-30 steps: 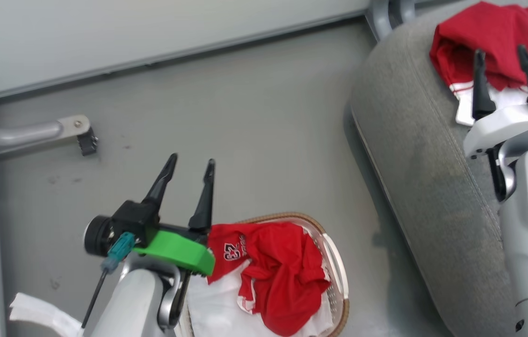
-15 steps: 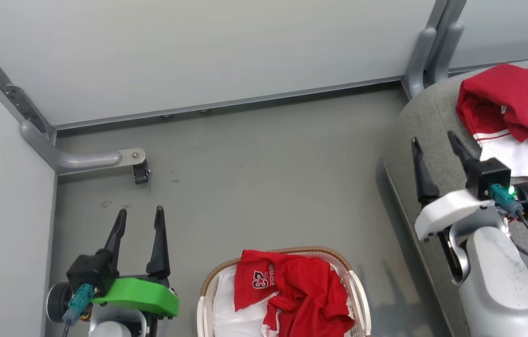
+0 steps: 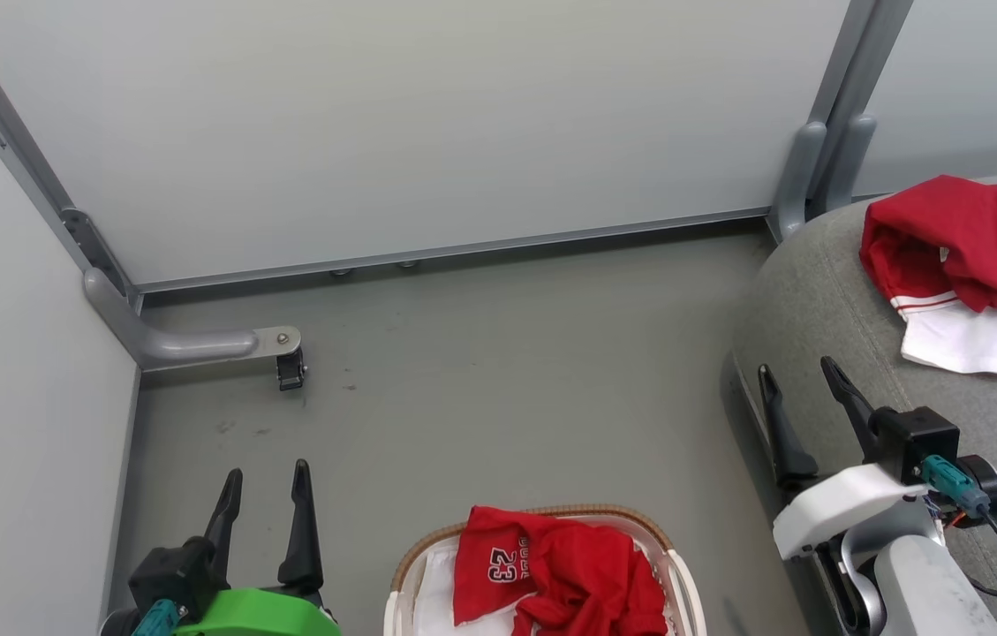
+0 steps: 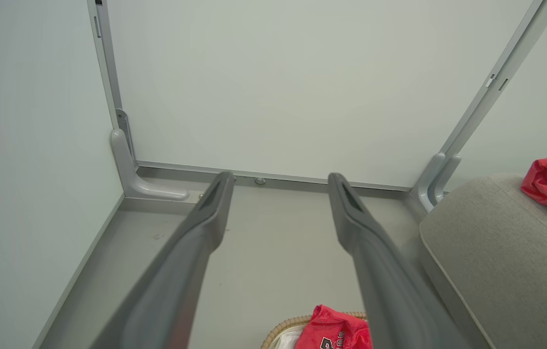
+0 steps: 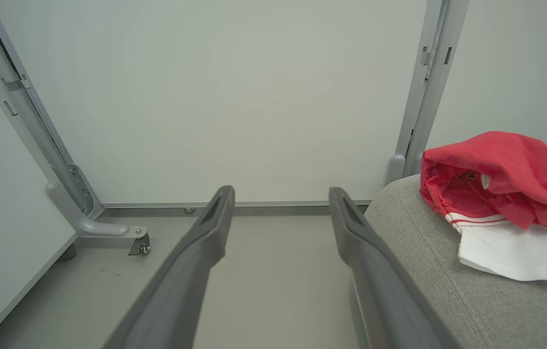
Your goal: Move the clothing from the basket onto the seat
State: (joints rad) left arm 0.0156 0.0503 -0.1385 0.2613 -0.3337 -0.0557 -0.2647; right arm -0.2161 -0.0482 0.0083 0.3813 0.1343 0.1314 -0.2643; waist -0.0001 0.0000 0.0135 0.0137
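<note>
Red "23" garment point(image 3: 569, 574) lies in the lined basket point(image 3: 682, 579); both pairs of jaws gape wide, empty.

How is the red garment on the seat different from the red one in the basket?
The garment on the seat shows a white panel with red stripes; the garment in the basket shows a white 23. The first lies on the grey seat; the second sits in the basket over white cloth. Both are red and crumpled.
</note>
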